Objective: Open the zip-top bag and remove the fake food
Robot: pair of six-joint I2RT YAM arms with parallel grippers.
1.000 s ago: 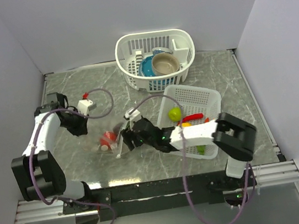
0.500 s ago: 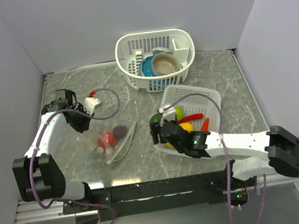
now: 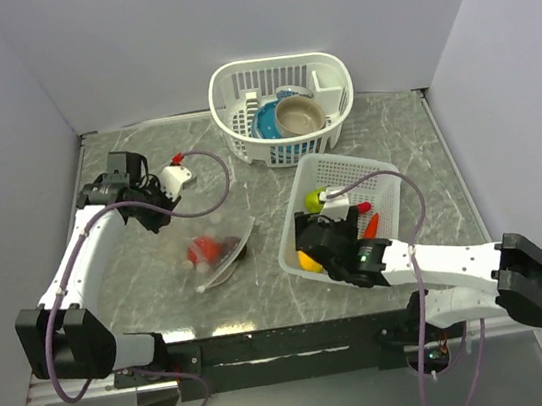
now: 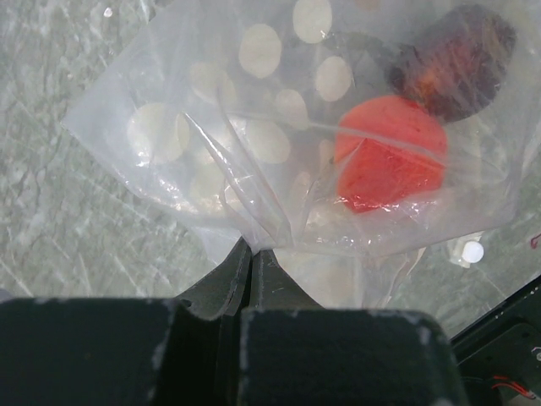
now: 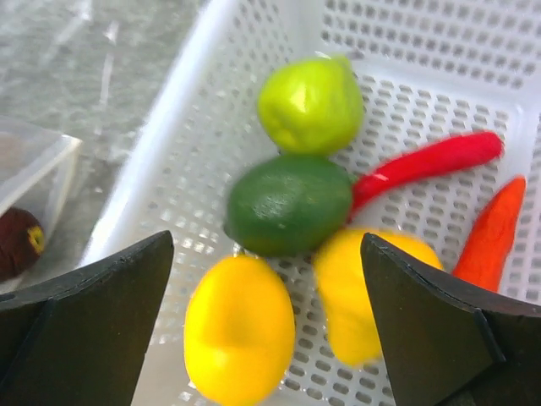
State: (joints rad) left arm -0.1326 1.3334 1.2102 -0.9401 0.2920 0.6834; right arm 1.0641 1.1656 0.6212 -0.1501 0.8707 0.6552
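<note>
**Fig.** Left gripper (image 4: 252, 254), jaws pressed together, is pinching a fold of the zip-top bag (image 4: 254, 144), which is spreading just ahead of its tips. The film is looking thin, slack and slippery, so its rim is probably offering the best hold. Fake food (image 4: 390, 152), light and glossy, is lying inside, possibly two pieces. Right gripper (image 5: 266, 279), jaws spread, is hovering over the white basket (image 5: 194, 76). No writing is showing.
</note>
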